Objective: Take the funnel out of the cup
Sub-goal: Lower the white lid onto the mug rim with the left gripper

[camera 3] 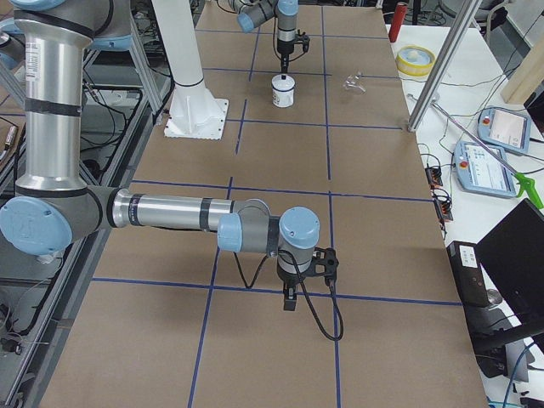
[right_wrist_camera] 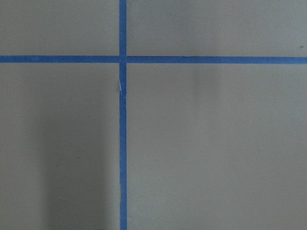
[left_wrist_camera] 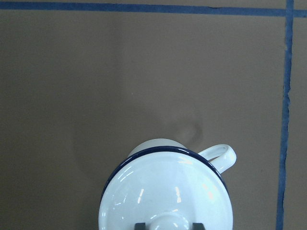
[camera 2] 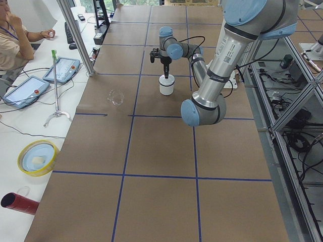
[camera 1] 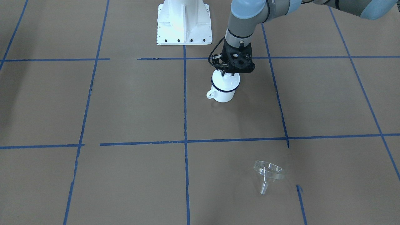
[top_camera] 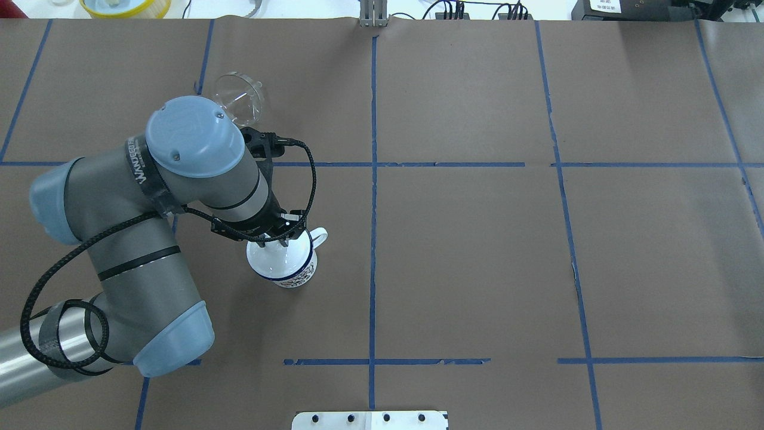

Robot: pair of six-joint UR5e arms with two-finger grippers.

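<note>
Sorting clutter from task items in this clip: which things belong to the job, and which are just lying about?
Job: funnel, cup, lid on the cup, left gripper.
Not the job: yellow bowl, red tube.

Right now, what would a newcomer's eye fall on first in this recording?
The left gripper hangs right over the cup, its fingers flanking the knob of a white domed lid on it. The clear funnel is not in the cup: it lies tipped on the table, well apart, toward the operators' side.
</note>
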